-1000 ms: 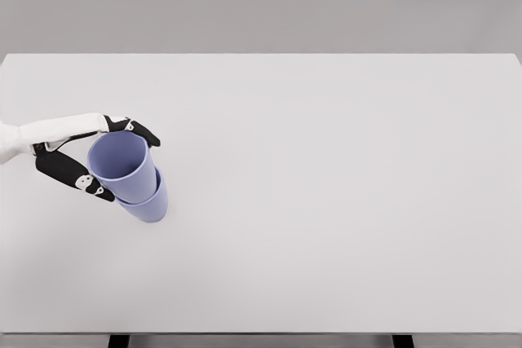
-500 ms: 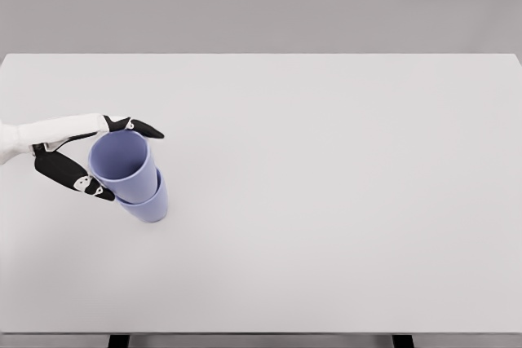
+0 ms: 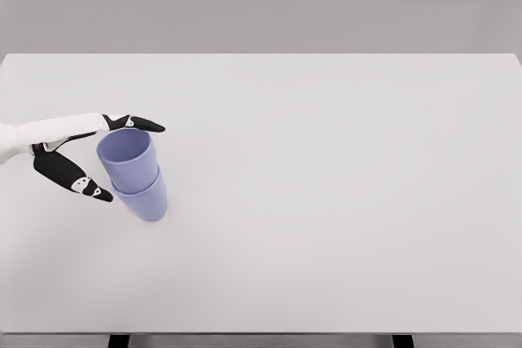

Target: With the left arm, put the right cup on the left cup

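Note:
Two lavender cups stand nested at the table's left. The upper cup [image 3: 128, 155] sits inside the lower cup [image 3: 145, 201], leaning slightly left. My left hand [image 3: 132, 162] reaches in from the left edge around the upper cup. Its fingers [image 3: 140, 125] stretch straight along the far side of the rim, and the thumb [image 3: 81, 184] hangs a little apart on the near left. The hand is open and holds nothing. The right arm does not show.
The white table [image 3: 342, 201] spreads wide to the right of the cups. Its front edge runs along the bottom of the view, with dark legs below.
The fingers have straightened and the thumb has drawn off the upper cup. The upper cup has tipped back toward the far side and stands more upright.

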